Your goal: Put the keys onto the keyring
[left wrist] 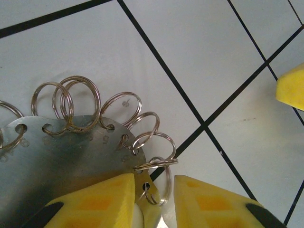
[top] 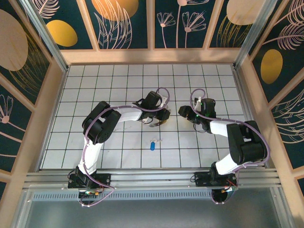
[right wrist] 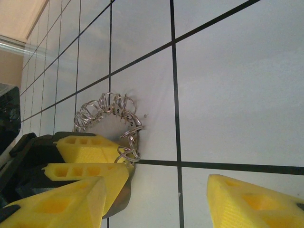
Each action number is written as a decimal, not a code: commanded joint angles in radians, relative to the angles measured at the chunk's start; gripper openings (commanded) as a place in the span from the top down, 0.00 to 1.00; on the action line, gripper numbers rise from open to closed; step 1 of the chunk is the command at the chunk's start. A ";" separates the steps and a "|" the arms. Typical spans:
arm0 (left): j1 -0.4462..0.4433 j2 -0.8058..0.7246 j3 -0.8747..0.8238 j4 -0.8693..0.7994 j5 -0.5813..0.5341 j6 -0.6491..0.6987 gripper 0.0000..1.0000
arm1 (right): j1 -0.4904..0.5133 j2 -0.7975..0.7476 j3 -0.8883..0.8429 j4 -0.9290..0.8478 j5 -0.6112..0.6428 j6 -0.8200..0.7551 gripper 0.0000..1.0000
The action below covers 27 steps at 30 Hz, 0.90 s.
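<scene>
Still closing, my left gripper (left wrist: 152,190) had its yellow pads (left wrist: 95,202) apart around the rim of the keyring (left wrist: 57,156), with one of the small split rings (left wrist: 80,102) right in the narrow slot between them. And from the right wrist, there it was side-on: the metal plate, with those two pads not yet closed on it. My right gripper (right wrist: 156,183) stood wide apart, holding nothing, just beside the keyring and, as far as I could see, touching neither it nor the left pads. From above, the key (top: 152,145) lay on the white tiled table (top: 118,80), nearer my bases than either gripper. Its blue head was clear, its blade too small to make out. The keyring's near part was hidden behind my pads, and in the left wrist view its left side ran off the frame. Whether it rested on the tiles, I could not tell.
</scene>
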 commanded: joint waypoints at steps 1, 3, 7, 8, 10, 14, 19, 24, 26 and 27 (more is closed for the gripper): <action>-0.007 0.018 0.025 -0.040 -0.024 0.020 0.74 | -0.009 -0.009 -0.013 0.020 -0.012 -0.013 0.42; -0.009 0.017 0.025 -0.041 -0.027 0.021 0.76 | -0.011 -0.014 -0.013 0.017 -0.011 -0.013 0.41; -0.009 0.010 0.020 -0.040 -0.035 0.020 0.78 | -0.015 -0.020 -0.012 0.011 -0.013 -0.014 0.42; -0.009 0.006 0.020 -0.040 -0.036 0.020 0.82 | -0.014 -0.022 -0.011 0.009 -0.015 -0.015 0.42; -0.009 -0.002 0.020 -0.042 -0.041 0.019 0.92 | -0.017 -0.026 -0.008 0.004 -0.015 -0.015 0.42; -0.009 -0.028 0.033 -0.064 -0.046 0.030 1.00 | -0.016 -0.042 -0.002 -0.006 -0.024 -0.011 0.42; -0.009 -0.087 0.064 -0.120 -0.046 0.089 1.00 | -0.017 -0.083 0.005 -0.015 -0.058 -0.001 0.42; -0.006 -0.163 0.063 -0.145 -0.007 0.155 1.00 | -0.017 -0.141 0.014 -0.039 -0.095 -0.006 0.42; -0.006 -0.189 0.057 -0.146 0.025 0.182 1.00 | -0.017 -0.164 0.016 -0.047 -0.118 -0.012 0.43; -0.005 -0.199 0.053 -0.144 0.036 0.192 1.00 | -0.016 -0.172 0.018 -0.047 -0.129 -0.015 0.43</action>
